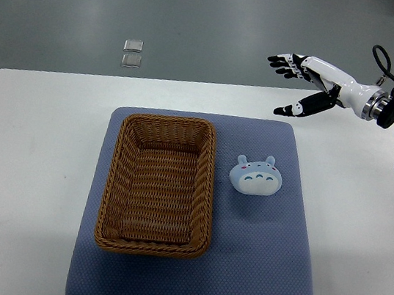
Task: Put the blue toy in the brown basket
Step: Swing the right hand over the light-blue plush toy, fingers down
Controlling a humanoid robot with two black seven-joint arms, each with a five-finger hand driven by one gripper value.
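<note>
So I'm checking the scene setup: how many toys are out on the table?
1. The blue toy lies on the blue mat, just right of the brown basket, which looks empty. The right robot hand is open above the table's far edge. Nothing seems hidden.

Blue toy [254, 176] lies beside brown basket [159, 184]; right hand [307, 83] spread above

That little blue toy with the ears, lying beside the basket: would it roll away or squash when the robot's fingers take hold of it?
The blue toy looks plush and rounded, so it probably gives a little under the fingers rather than breaking. It lies flat on the textured blue mat, so it seems unlikely to roll or slide. It looks light for its size; the open right hand should lift it easily.
</note>
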